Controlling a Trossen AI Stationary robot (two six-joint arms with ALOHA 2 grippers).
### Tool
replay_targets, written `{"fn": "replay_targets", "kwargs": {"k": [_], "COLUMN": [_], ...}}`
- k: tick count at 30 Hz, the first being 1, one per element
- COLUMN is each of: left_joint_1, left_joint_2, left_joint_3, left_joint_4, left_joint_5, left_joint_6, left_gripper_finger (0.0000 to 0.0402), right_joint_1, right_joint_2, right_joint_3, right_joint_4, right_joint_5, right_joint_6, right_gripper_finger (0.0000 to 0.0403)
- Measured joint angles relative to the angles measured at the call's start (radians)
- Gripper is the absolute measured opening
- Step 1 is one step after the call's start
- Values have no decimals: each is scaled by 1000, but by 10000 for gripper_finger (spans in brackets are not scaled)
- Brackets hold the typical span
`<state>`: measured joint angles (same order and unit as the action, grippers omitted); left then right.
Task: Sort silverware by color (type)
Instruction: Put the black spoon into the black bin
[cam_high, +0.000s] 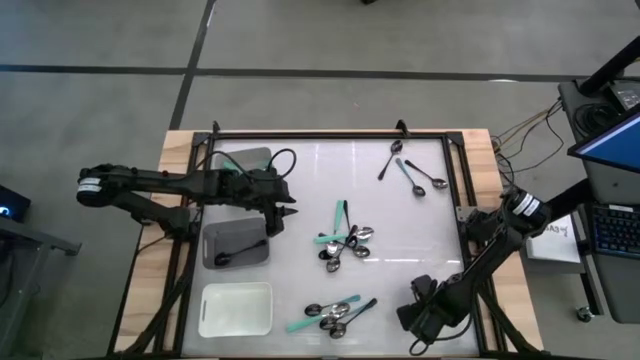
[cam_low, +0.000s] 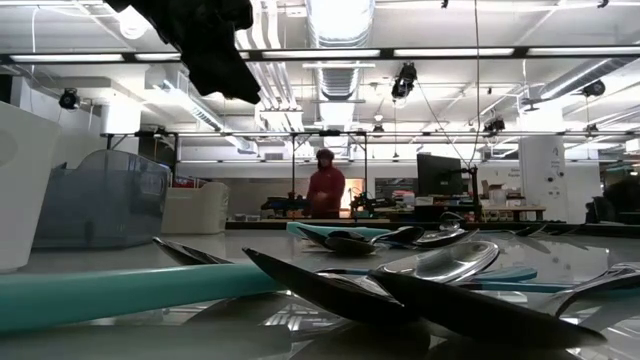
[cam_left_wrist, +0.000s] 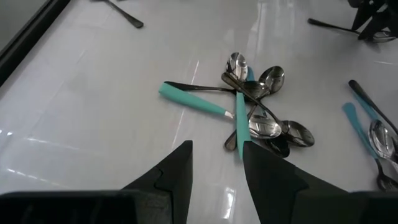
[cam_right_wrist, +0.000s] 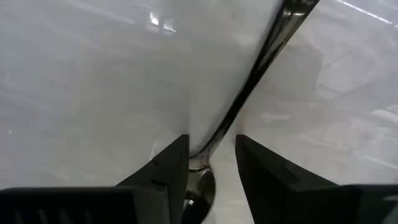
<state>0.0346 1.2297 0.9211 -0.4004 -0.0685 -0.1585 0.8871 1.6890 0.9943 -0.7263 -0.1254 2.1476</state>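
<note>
Spoons with teal, black and silver handles lie in three groups on the white table: a middle heap (cam_high: 345, 240) (cam_left_wrist: 252, 112), a near heap (cam_high: 335, 312), and a few by the far right corner (cam_high: 410, 172). One black spoon (cam_high: 235, 256) lies in the grey tray (cam_high: 252, 232). My left gripper (cam_high: 290, 212) (cam_left_wrist: 216, 149) hovers open between that tray and the middle heap, touching nothing. My right gripper (cam_high: 410, 318) (cam_right_wrist: 211, 146) is near the table's near right corner, part open around a black-handled spoon (cam_right_wrist: 249, 81). My right gripper has the black-handled spoon between its two fingers at the neck (cam_right_wrist: 202, 154), where handle meets bowl. The bowl (cam_right_wrist: 199, 186) sits back between the fingers. The handle sticks out forward past the fingertips, along them. The spoon rests on the table.
A white tray (cam_high: 235, 308) sits at the near left. A second grey container (cam_high: 245, 160) is at the far left. A black frame (cam_high: 330, 135) runs round the table top. Bare table lies between the left trays and the spoon heaps. A person (cam_low: 325, 185) stands in the room beyond.
</note>
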Motion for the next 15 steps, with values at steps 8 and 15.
{"fn": "replay_targets", "kwargs": {"k": [8, 15], "left_joint_1": [-2, -2], "left_joint_2": [0, 0], "left_joint_3": [0, 0], "left_joint_4": [5, 5], "left_joint_5": [0, 0], "left_joint_6": [-2, -3], "left_gripper_finger": [123, 123], "right_joint_1": [-2, -2], "right_joint_2": [21, 25], "right_joint_3": [-2, -2], "right_joint_4": [0, -23], "right_joint_5": [14, 20], "right_joint_6": [-1, -12], "right_gripper_finger": [123, 87]}}
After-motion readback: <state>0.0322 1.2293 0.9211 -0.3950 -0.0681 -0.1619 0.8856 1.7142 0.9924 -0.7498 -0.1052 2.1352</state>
